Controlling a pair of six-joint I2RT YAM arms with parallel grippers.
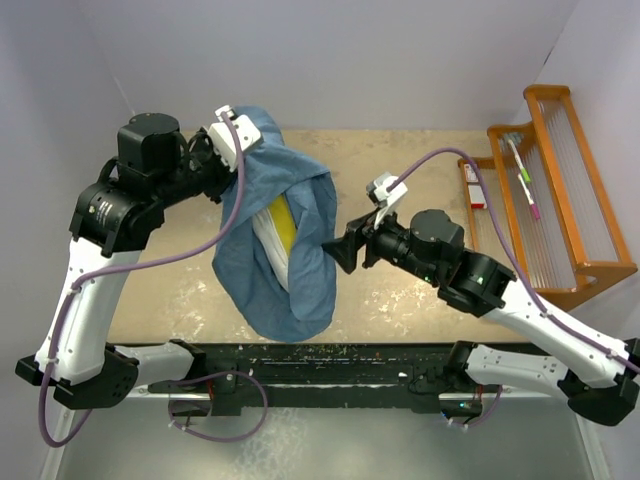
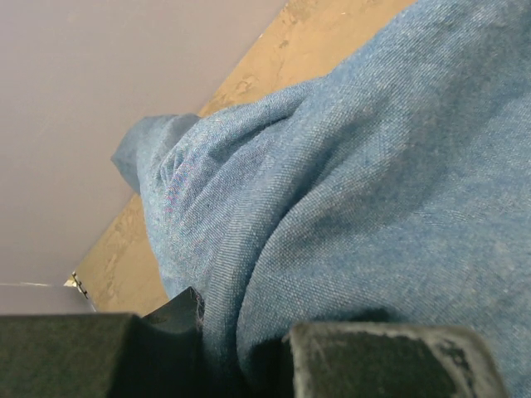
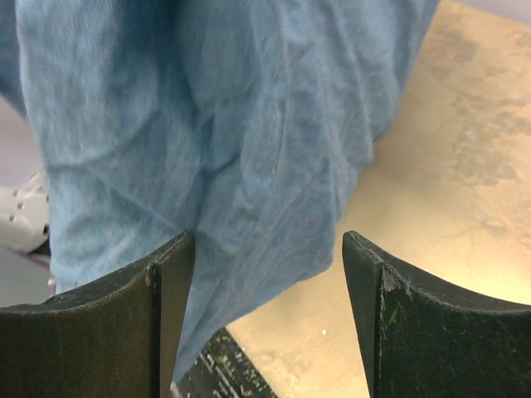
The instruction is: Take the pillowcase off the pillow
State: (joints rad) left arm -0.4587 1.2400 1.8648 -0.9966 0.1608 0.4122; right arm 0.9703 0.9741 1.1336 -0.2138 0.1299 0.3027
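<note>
The slate-blue pillowcase [image 1: 290, 270] hangs as a long sack from my left gripper [image 1: 222, 140], which is shut on its top edge at the back left. Through the sack's open side I see the cream pillow [image 1: 272, 238] with its yellow band. In the left wrist view the blue cloth [image 2: 348, 182] fills much of the frame and runs between my fingers [image 2: 162, 327]. My right gripper [image 1: 345, 252] is open just right of the sack's middle. In the right wrist view the cloth [image 3: 207, 124] hangs before my open fingers [image 3: 170, 274], not pinched.
A wooden rack [image 1: 555, 190] stands at the right edge, with pens and a small red-and-white item [image 1: 476, 186] beside it. The tan table [image 1: 410, 180] is walled at the back and sides. A black rail [image 1: 320, 365] runs along the near edge.
</note>
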